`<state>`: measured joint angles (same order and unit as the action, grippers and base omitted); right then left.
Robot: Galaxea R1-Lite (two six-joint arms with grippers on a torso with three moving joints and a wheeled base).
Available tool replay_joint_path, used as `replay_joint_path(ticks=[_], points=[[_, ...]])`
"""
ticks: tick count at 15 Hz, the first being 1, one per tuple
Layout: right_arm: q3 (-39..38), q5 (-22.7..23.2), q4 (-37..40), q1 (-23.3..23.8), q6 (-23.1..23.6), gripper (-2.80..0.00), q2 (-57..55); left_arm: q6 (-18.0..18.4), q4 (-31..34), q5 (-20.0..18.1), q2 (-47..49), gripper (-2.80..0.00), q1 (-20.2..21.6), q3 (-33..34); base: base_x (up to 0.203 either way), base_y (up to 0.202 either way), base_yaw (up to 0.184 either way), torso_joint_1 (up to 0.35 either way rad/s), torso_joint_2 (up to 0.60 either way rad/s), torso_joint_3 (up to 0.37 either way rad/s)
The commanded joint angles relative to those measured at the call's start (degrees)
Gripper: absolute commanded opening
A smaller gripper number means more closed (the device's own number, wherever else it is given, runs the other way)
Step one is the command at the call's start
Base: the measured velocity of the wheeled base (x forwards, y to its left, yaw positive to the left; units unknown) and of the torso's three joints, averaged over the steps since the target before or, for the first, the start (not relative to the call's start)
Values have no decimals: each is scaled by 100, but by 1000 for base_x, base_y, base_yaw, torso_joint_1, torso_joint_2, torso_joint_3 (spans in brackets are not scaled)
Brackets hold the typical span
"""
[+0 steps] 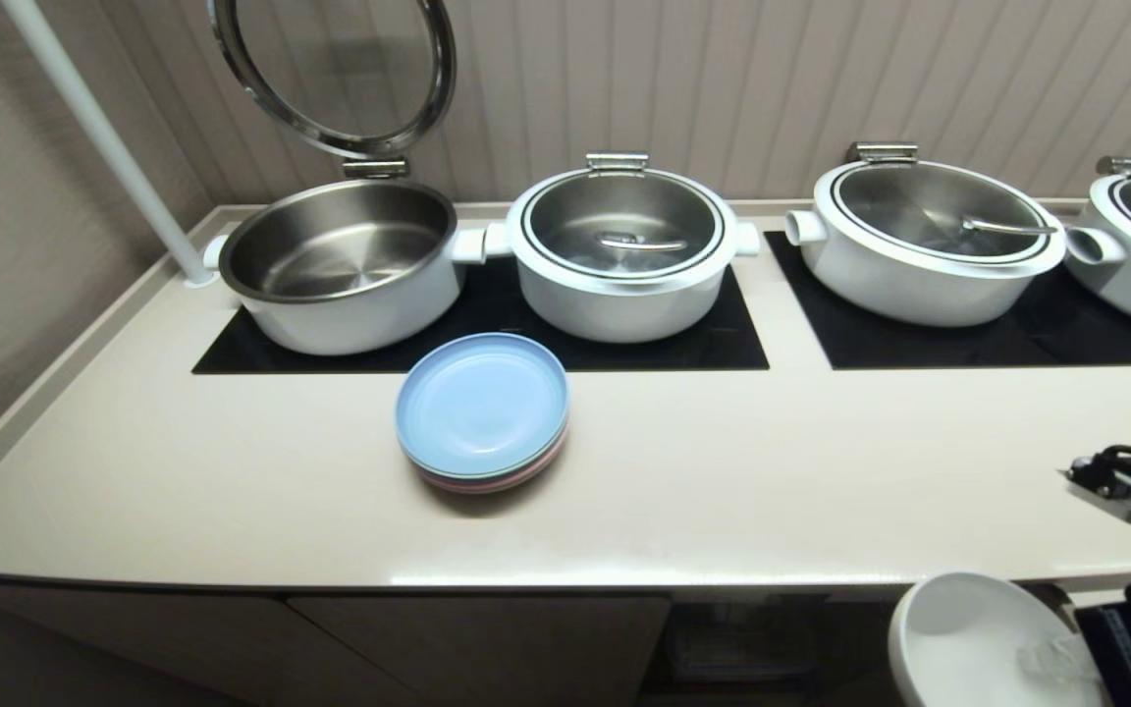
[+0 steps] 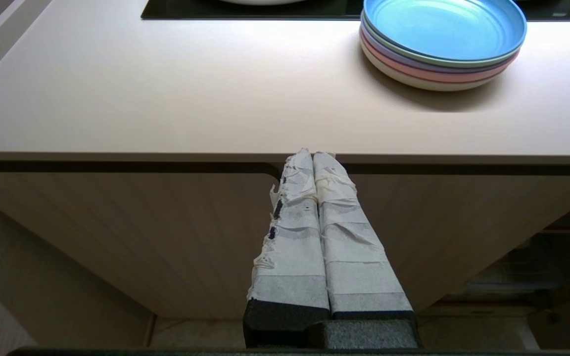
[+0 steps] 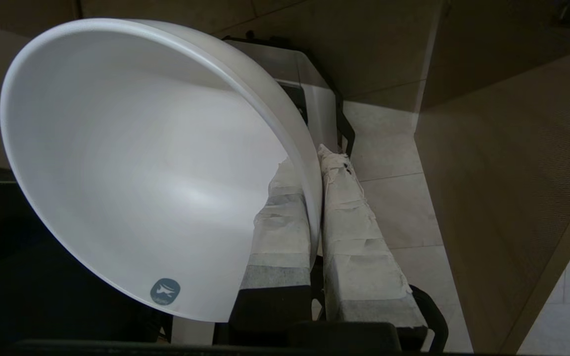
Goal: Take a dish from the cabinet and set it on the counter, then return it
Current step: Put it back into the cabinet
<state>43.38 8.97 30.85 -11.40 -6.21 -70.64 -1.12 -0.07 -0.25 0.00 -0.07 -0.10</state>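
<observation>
One white bowl [image 3: 131, 168] clamped by right gripper [image 3: 314, 158] below counter [image 1: 723, 471]

Desk [image 1: 723, 471]: you are looking at a long cream-beige top with two black hob panels [image 1: 624, 344] sitting flush in it.
Pots [image 1: 624, 250]: four white ones are standing on the panels, the leftmost with its lid [image 1: 330, 69] raised.
Plates [image 1: 483, 410]: a blue-topped stack is resting in front, near the edge.

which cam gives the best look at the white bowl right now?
Right wrist view: the bowl fills the frame, its wall pinched between the right gripper fingers. Head view catches only part of the bowl at the lower right corner, below the counter edge. Left wrist view doesn't show it.
</observation>
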Motion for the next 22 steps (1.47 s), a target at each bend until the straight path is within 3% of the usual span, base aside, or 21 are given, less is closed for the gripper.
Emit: replay_joint_path(ticks=[1,14,22], points=[[-274,126,40,-2,21,-280,430,-2,-1,-2,0,-280,-1,1,0,0,0,0,0,0],[-1175,342,324,-501,23,-280,1569,-2,-1,-2,0,-280,-1,1,0,0,0,0,0,0],[-1618,399,1095,-501,36,-280,2709,-2,-1,-2,0,-280,7,1,0,0,0,0,0,0]])
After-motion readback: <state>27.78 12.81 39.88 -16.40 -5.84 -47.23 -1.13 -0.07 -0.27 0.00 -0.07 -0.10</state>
